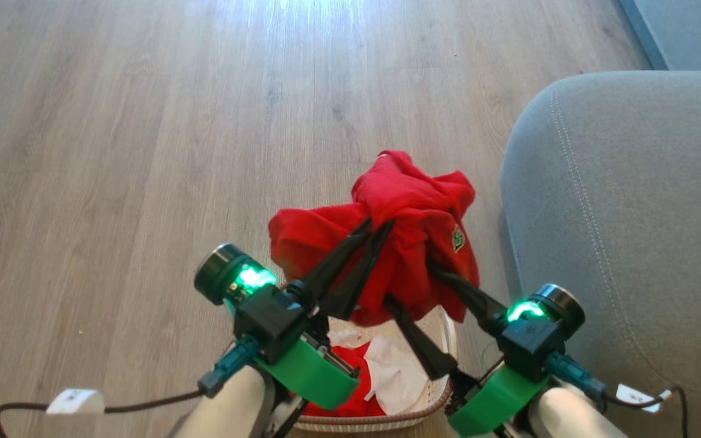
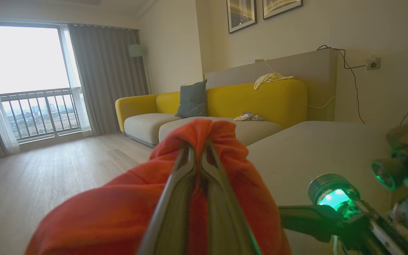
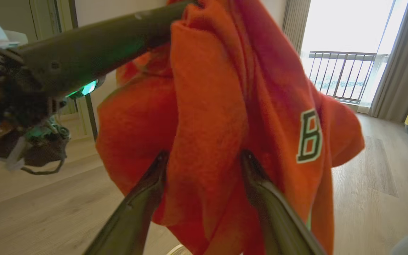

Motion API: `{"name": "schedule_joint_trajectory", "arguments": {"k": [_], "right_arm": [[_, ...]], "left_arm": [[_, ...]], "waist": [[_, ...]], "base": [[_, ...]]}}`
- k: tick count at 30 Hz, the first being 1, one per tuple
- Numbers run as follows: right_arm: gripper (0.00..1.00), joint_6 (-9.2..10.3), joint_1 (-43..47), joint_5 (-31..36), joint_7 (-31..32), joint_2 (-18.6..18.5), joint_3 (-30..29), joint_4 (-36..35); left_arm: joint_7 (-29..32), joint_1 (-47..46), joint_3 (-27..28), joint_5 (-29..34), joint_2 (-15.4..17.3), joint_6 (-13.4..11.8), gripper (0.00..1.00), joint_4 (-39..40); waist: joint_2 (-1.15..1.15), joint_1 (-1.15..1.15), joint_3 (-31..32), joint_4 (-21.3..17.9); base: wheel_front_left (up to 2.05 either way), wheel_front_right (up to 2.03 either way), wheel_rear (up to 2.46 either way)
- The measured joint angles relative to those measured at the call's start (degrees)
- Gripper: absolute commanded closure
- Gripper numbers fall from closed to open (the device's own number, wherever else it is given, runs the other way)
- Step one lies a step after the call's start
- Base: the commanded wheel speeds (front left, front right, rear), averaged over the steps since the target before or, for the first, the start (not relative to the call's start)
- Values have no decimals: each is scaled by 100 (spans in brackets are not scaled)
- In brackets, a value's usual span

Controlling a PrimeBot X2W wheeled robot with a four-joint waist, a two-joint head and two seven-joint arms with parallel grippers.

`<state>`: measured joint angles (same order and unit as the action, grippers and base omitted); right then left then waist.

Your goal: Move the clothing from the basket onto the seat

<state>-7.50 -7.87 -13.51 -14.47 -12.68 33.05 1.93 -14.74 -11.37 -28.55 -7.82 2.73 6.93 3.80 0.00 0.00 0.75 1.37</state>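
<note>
The all-red clothing (image 1: 411, 207) hangs in the air above the basket (image 1: 442, 401), bunched, with a small badge on its right side. My left gripper (image 1: 378, 226) is shut on its upper fold; in the left wrist view its tips (image 2: 197, 145) pinch the red cloth (image 2: 119, 212). My right gripper (image 1: 409, 281) is open, its two fingers spread under the garment's lower right part. In the right wrist view a hanging fold (image 3: 207, 106) sits between those spread fingers (image 3: 154, 177). A red-and-white garment (image 1: 387, 371) lies in the basket. The grey seat (image 1: 630, 213) is just to the right.
Pale wooden floor (image 1: 143, 121) stretches ahead and to the left. A dark cable with a white tag (image 1: 76, 401) trails at the lower left. A yellow sofa (image 2: 260, 99) with a grey cushion and a curtained balcony window (image 2: 27, 71) stand farther off.
</note>
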Motion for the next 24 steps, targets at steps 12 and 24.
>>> {"name": "schedule_joint_trajectory", "arguments": {"k": [12,24], "right_arm": [[0,0,-105,198,0,327,-146,426],[100,0,-103,183,1,733,-666,552]], "left_arm": [[-1,1,-367,-10,13,2,100,-152],[0,2,-486,-26,19,4,100,-270]], "waist": [[0,0,24,133],[0,0,49,224]], "base": [[0,0,0],[0,0,0]]}}
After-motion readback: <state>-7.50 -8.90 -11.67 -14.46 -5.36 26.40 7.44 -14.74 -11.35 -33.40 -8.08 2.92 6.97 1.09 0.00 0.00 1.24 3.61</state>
